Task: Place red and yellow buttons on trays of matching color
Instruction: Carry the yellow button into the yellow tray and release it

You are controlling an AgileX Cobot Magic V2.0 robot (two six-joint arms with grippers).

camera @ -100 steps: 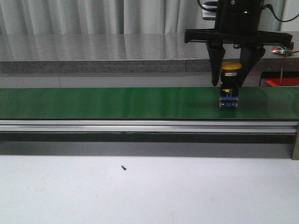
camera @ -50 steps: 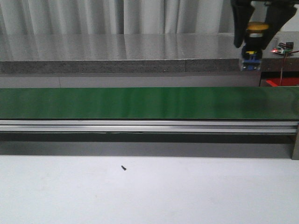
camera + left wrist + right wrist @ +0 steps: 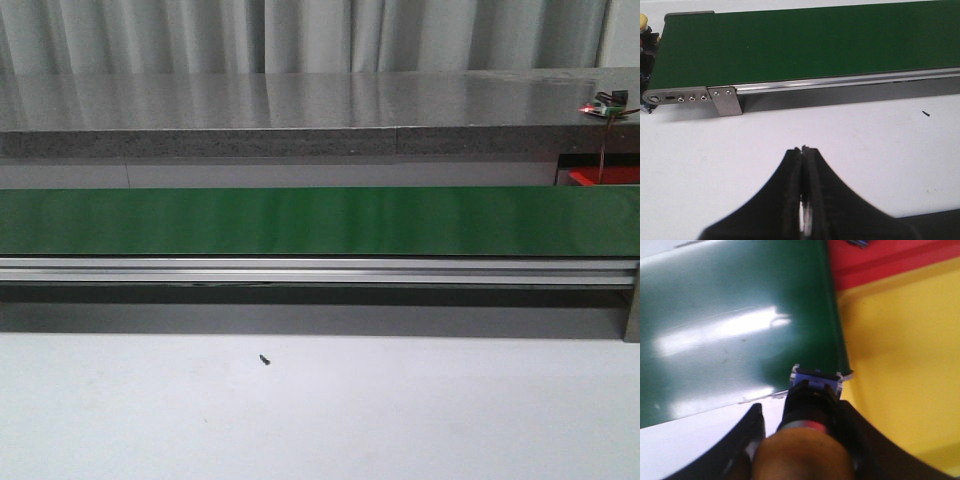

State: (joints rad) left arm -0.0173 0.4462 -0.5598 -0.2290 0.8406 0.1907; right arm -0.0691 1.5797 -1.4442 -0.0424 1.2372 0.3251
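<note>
**Yellow button in the right gripper, over the belt's end beside the yellow tray**

On my right wrist feed the right gripper point(image 3: 807, 432) fills the near part of the picture, its two dark fingers point(image 3: 747, 440) closed on the yellow button point(image 3: 807, 452). I see the button's yellow cap closest to the camera, blurred, with its black body and blue-and-white base point(image 3: 817, 376) pointing away below it. It hangs over the end edge of the green belt point(image 3: 730, 335). Just past that edge lies the yellow tray point(image 3: 905, 365), and beyond the tray's far rim the red tray point(image 3: 890, 257) begins. A small dark item sits on the red tray at the picture's border; I cannot tell what it is.

On my left wrist feed the left gripper point(image 3: 803, 165) hovers over the white tabletop point(image 3: 865, 145), jaws pressed together with nothing between them. A tiny black speck point(image 3: 926, 114) lies on the tabletop near the belt's frame. Farther off runs the metal rail point(image 3: 840, 82) along the belt's near edge, ending in a bracket point(image 3: 727, 100) at the belt's end corner. Off that end hangs the right gripper's yellow-capped button point(image 3: 644, 30), mostly cut by the frame.

My front camera shows neither arm. Nearest is the white tabletop with the speck point(image 3: 265, 359), then the rail, then the belt point(image 3: 300, 220), bare from edge to edge. Behind it runs a grey counter point(image 3: 300, 110), with a sliver of the red tray point(image 3: 603, 177) at the right edge and curtains point(image 3: 300, 35) at the back.
</note>
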